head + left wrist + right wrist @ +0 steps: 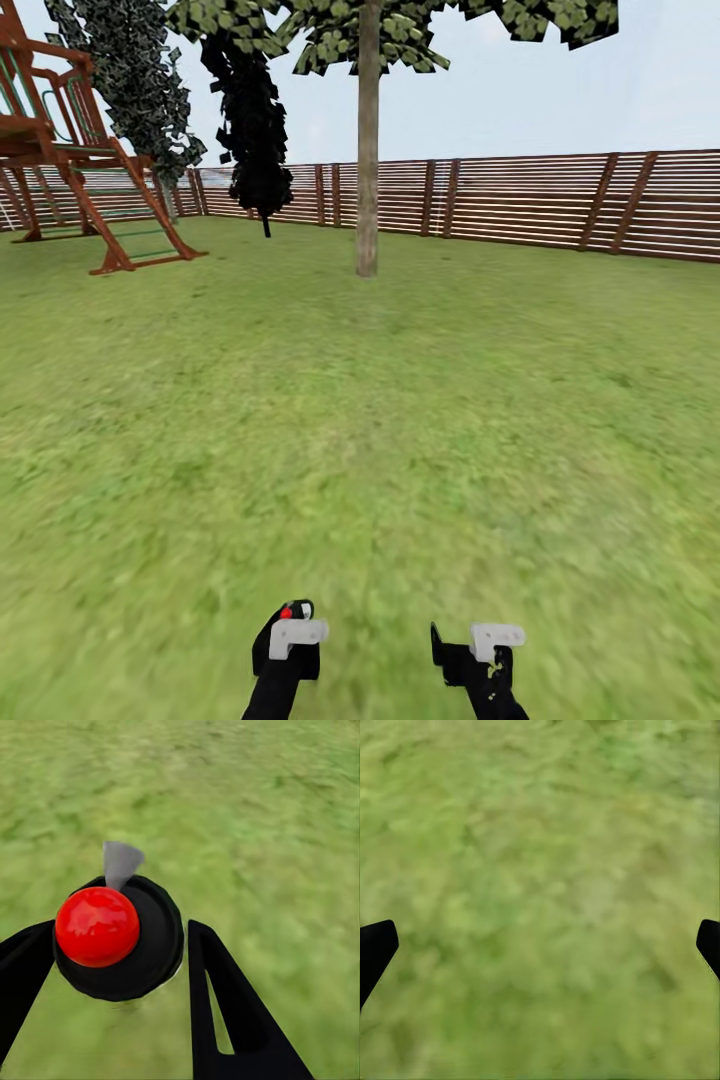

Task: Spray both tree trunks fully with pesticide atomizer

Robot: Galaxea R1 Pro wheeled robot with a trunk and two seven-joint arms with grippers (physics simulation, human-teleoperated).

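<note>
Pesticide atomizer (120, 941) clamped in left claw (112, 967); right claw (540, 945) apart over lawn (400, 420).

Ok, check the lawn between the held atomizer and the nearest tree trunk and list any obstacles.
Nothing visible blocks it. The black, red-knobbed atomizer sits between the left gripper's fingers, and open green lawn runs straight to the grey-brown trunk. The wooden play tower stands off to the left.

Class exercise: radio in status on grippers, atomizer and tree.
Left gripper shut on pesticide atomizer. Right gripper open. Tree trunk ahead across lawn.
</note>
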